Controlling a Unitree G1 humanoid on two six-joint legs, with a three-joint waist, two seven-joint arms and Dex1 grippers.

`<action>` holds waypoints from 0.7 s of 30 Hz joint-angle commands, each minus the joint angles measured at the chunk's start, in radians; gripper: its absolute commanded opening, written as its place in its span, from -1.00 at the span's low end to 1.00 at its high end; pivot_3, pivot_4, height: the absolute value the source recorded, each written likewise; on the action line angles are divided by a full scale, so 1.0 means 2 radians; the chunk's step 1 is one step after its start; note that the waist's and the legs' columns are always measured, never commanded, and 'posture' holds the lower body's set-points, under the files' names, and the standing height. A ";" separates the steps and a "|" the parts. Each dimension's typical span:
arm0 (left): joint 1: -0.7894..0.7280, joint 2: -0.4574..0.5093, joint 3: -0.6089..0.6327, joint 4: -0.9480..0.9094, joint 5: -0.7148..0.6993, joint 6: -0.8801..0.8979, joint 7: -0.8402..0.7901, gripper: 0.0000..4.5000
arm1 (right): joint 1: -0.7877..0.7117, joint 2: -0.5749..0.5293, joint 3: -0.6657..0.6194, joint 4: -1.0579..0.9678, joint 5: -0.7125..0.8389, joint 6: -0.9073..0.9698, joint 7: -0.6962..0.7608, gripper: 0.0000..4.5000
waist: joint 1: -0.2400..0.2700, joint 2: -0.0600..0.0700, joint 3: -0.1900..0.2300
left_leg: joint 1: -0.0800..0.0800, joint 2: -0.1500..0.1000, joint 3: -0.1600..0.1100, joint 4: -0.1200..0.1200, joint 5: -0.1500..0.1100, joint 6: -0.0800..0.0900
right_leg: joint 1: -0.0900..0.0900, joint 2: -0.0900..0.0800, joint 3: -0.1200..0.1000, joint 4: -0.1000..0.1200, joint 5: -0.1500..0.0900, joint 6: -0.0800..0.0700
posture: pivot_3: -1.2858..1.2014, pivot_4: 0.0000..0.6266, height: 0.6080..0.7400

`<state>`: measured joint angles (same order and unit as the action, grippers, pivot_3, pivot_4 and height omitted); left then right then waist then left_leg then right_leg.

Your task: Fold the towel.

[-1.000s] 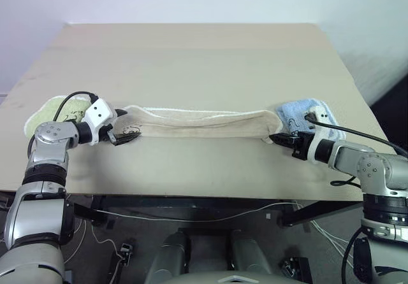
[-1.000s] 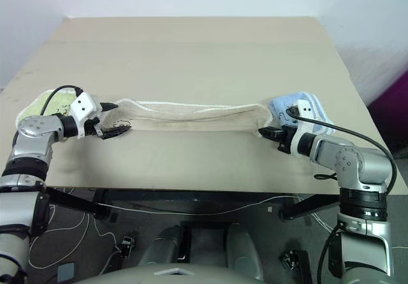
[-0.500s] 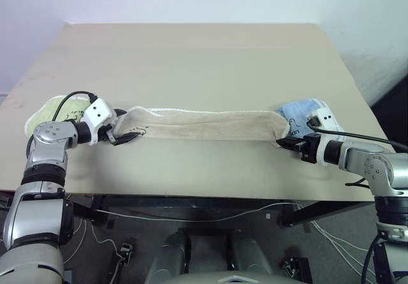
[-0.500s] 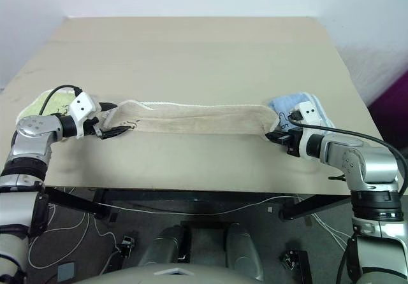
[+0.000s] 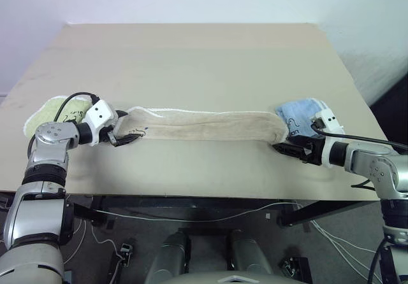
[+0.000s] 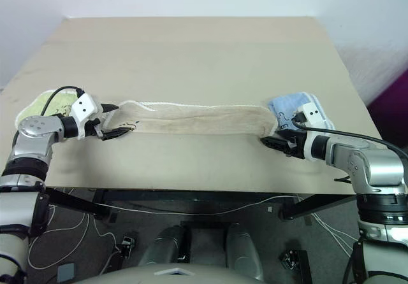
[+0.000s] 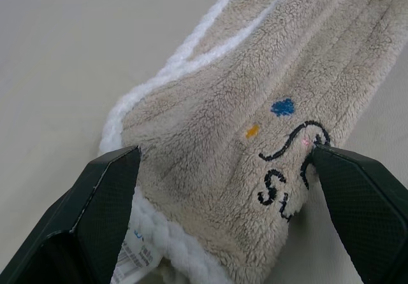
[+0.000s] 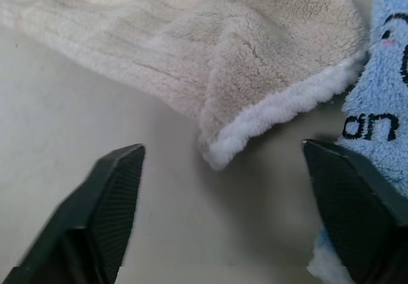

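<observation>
Yellow-green towel (image 5: 54, 111) lies at the table's (image 5: 204, 61) left edge, partly under the left arm. Left gripper (image 5: 125, 135) sits just right of it, fingers (image 7: 95, 214) spread wide, not clamping; in the left wrist view the beige towel's (image 5: 204, 125) left end lies between the two fingers, white corded edging and a small label near one finger, the dark printed emblem close to the other, contact with that one cannot be told. The towel lies flat on the table as a long narrow folded band running left to right across the near half, white edging along its far side. Its right end stops just left of the light blue towel (image 5: 305, 117), touching or overlapping it. Right gripper (image 5: 287, 149) rests low at the table's near right, just below and beside the towel's right corner, fingers (image 8: 108, 195) released and wide apart; in the right wrist view the towel's folded white-edged corner lies ahead of the fingers, apart from both, bare table between them. The blue towel lies against one right finger.
</observation>
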<state>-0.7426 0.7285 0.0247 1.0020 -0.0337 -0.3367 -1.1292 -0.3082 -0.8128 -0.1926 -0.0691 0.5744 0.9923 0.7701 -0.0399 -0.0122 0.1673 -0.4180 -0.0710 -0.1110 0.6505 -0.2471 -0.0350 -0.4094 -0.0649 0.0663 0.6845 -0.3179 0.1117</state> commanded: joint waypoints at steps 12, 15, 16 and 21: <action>-0.006 -0.007 0.088 -0.118 -0.130 0.109 -0.033 1.00 | 0.011 0.108 -0.122 -0.152 0.177 0.172 -0.122 0.80 | -0.003 0.000 0.000 | 0.000 0.001 0.000 0.000 0.000 0.000 | 0.000 0.000 0.000 0.000 0.000 0.000 | 0.03 -0.52 1.00; 0.010 -0.016 0.087 -0.172 -0.147 0.129 -0.039 1.00 | -0.036 0.215 -0.182 -0.135 0.185 0.259 -0.230 0.80 | -0.002 0.000 0.000 | 0.000 0.001 0.000 0.000 0.000 0.000 | 0.000 0.000 0.001 0.000 0.000 0.000 | 0.03 -0.52 1.00; 0.017 -0.018 0.086 -0.190 -0.150 0.135 -0.039 1.00 | -0.051 0.245 -0.206 -0.135 0.181 0.285 -0.253 0.80 | -0.001 0.000 0.000 | 0.000 0.001 0.000 -0.001 0.000 0.000 | 0.000 0.000 0.001 0.000 0.000 0.000 | 0.03 -0.52 1.00; 0.041 -0.028 0.080 -0.273 -0.167 0.171 -0.036 1.00 | -0.087 0.351 -0.293 -0.115 0.226 0.311 -0.393 0.80 | 0.002 0.000 0.000 | 0.000 0.000 0.000 -0.001 0.000 0.000 | 0.000 -0.001 0.001 0.000 0.000 0.000 | 0.03 -0.52 1.00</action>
<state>-0.6591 0.6684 0.1776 0.5256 -0.3391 -0.0110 -1.2009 -0.4712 -0.1323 -0.7227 -0.3013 0.9775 1.6064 0.0720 -0.0352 -0.0128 0.1669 -0.4176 -0.0709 -0.1114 0.6490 -0.2470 -0.0352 -0.4098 -0.0667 0.0679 0.6845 -0.3178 0.1115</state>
